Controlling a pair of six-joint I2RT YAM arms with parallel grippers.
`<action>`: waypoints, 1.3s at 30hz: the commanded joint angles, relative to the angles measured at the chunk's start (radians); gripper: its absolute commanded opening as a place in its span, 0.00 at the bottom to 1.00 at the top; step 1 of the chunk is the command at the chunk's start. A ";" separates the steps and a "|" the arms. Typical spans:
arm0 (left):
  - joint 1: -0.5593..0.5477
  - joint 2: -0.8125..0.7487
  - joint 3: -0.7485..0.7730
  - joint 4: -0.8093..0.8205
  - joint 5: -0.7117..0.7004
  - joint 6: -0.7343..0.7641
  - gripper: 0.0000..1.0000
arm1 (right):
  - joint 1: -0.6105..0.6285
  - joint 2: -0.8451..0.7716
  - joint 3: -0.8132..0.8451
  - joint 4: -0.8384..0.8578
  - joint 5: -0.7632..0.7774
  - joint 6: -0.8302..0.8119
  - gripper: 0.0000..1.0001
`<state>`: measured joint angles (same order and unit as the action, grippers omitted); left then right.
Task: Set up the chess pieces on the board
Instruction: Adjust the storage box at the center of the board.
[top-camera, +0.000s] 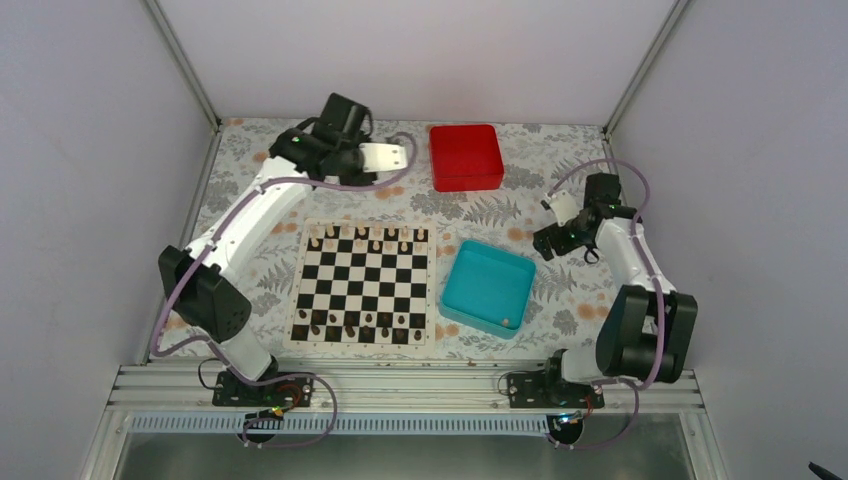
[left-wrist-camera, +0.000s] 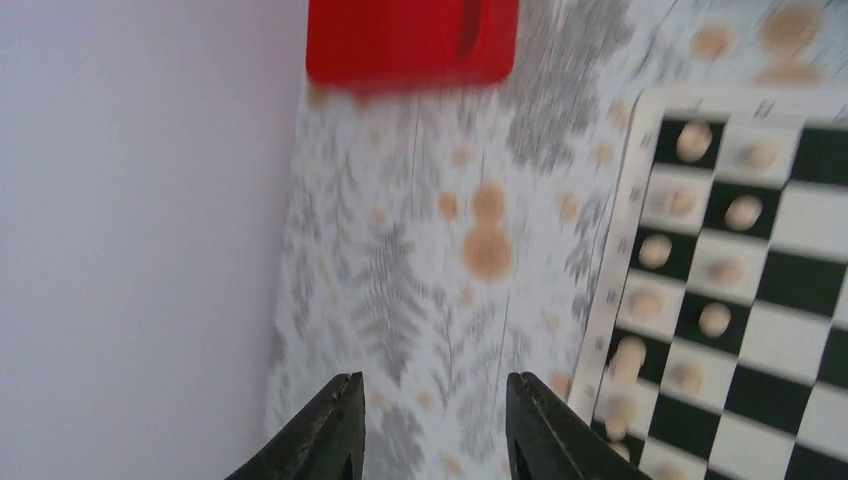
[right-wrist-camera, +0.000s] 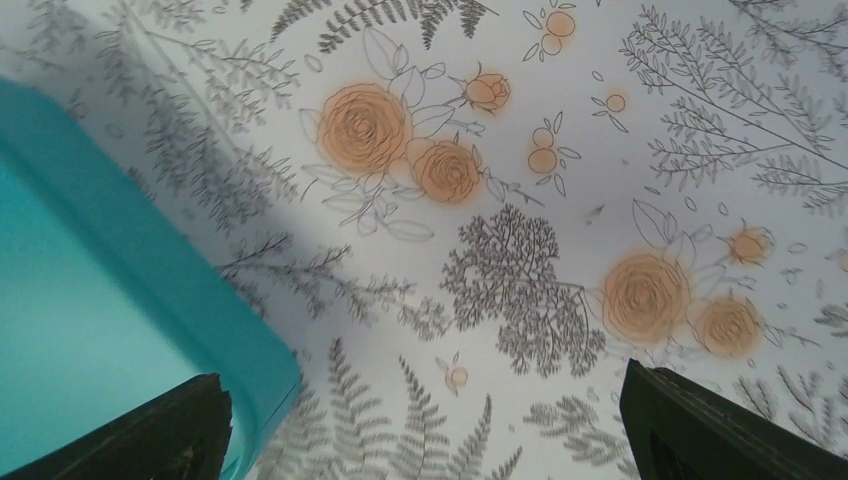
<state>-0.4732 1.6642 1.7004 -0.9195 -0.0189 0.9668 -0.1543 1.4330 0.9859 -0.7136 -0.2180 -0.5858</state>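
Teal tray (top-camera: 480, 285) holds one pale piece (top-camera: 506, 322); left end effector (left-wrist-camera: 432, 388) and right end effector (right-wrist-camera: 420, 378) gape empty.

Booth w/ plain walls, floral worktop.
Pale lilac-grey panels on 3 sides: left wall (top-camera: 90, 150), back wall (top-camera: 420, 50), right wall (top-camera: 750, 150), meeting at two slanted alu posts (top-camera: 185, 65) in the far corners. Worktop (top-camera: 560, 150) is covered w/ a white cloth (right-wrist-camera: 520, 130) printed w/ grey ferns & orange roses. Ribbed alu rail (top-camera: 400, 385) runs along the near edge, w/ a dull grey metal sheet (top-camera: 400, 455) below it. Light soft & even; faint shadow across the cloth in rt wrist view.
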 joint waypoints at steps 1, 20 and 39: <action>-0.130 0.091 0.113 -0.087 0.009 -0.037 0.36 | -0.011 -0.113 0.000 -0.158 0.010 -0.077 1.00; -0.363 0.488 0.306 -0.127 0.003 -0.063 0.02 | 0.045 -0.069 -0.050 -0.310 -0.018 -0.118 0.39; -0.423 0.577 0.301 -0.157 0.062 -0.066 0.02 | 0.083 0.070 -0.005 -0.132 0.067 -0.036 0.63</action>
<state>-0.8749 2.2265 1.9850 -1.0485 0.0124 0.9073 -0.0788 1.4776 0.9428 -0.9176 -0.1970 -0.6529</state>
